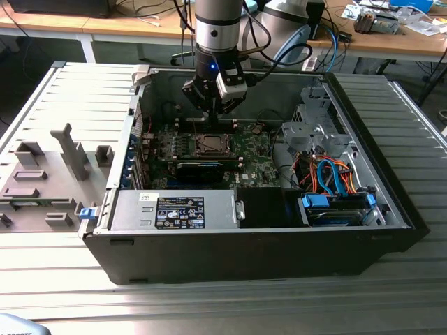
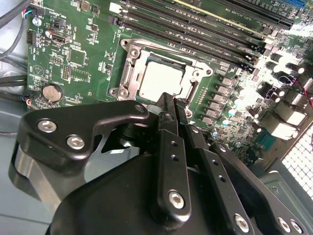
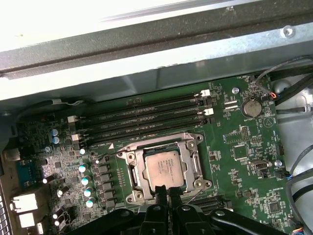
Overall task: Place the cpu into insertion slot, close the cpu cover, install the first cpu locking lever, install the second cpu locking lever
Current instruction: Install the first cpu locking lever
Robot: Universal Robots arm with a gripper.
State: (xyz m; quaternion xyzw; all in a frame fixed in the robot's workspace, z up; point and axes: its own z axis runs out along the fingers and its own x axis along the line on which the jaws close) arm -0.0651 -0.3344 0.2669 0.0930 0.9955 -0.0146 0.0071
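An open black computer case (image 1: pixel 279 244) lies on a ribbed metal bench (image 1: pixel 84 91), with a grey fixture block (image 1: pixel 49 174) resting on the bench toward the exterior view's left. Inside the case, a silver power supply (image 1: pixel 174 209) runs along the near wall, and a drive cage with orange and blue cables (image 1: pixel 335 174) sits at the exterior view's right end. The green motherboard (image 3: pixel 244 147) covers the case floor toward the far wall; long black memory slots (image 3: pixel 142 120) lie beside the socket, and a round coin cell battery (image 3: pixel 252 106) sits near one board corner.

The arm (image 1: pixel 218 28) comes straight down into the case over the board. The insertion slot (image 3: pixel 164 169) sits mid-board, ringed by its shiny metal frame, and the cpu (image 3: pixel 165 169) lies flat inside it, silvery top showing. The cpu cover (image 3: pixel 146 143) appears closed over the socket, framing the cpu, though that is hard to make out.

The gripper (image 3: pixel 167 195) hangs just above the socket's edge, its two black fingers (image 2: pixel 168 127) pressed narrowly together, probably on something thin, tips right at the cpu's rim.
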